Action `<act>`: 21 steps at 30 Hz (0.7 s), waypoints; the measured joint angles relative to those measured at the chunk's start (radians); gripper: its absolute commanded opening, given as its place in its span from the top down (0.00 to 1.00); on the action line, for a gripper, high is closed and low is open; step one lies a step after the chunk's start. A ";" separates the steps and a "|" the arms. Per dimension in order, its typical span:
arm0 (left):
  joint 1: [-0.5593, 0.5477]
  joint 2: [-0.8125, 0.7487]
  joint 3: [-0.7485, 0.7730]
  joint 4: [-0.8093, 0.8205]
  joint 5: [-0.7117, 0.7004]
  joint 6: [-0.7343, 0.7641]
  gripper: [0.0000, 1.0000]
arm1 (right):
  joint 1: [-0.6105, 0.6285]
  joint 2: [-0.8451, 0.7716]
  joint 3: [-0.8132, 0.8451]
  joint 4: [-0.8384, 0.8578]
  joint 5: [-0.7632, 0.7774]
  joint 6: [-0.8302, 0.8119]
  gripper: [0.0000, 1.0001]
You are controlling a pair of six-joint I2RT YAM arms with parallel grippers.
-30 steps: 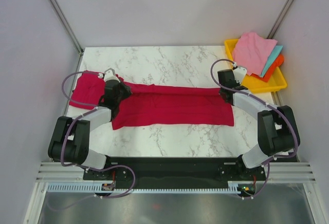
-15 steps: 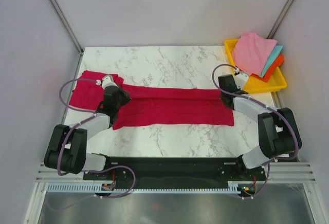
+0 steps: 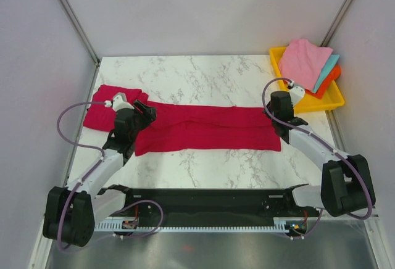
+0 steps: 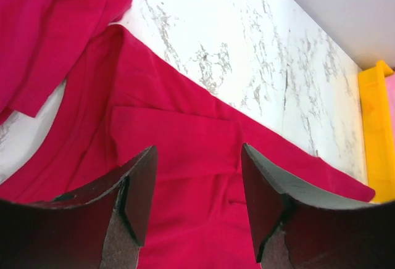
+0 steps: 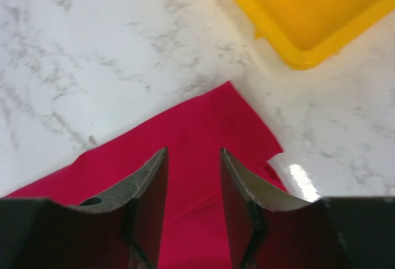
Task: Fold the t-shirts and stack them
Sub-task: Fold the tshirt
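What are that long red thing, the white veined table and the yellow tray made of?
The long crimson-red cloth: soft matt fabric, probably a cotton knit; it creases and folds. The white grey-veined tabletop: marble or marble-look laminate, polished; a glare spot shows. The yellow tray: likely moulded plastic, smooth with a rounded rim.

Our left arm [image 3: 102, 164] reaches forward from its base, with the elbow bent far behind the wrist. The left gripper [image 4: 197, 158] points ahead and toward our right side, tilted downward. Its two fingers [image 4: 139, 189] stand wide apart, with nothing between them. Our right arm [image 3: 315, 148] is stretched out, the forearm long behind the wrist. The right gripper [image 5: 193, 158] is parted less widely, and it also grasps nothing.
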 measured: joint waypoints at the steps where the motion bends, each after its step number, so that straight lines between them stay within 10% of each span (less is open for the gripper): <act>1: 0.000 -0.008 0.000 0.001 0.008 -0.002 0.36 | 0.003 0.001 0.000 0.022 -0.037 -0.009 0.50; 11: 0.002 0.180 0.088 -0.042 0.130 -0.036 0.43 | 0.161 0.311 0.161 0.215 -0.575 -0.058 0.29; 21: 0.012 0.077 0.062 -0.029 0.132 -0.121 0.37 | 0.283 0.720 0.556 0.272 -0.879 -0.063 0.30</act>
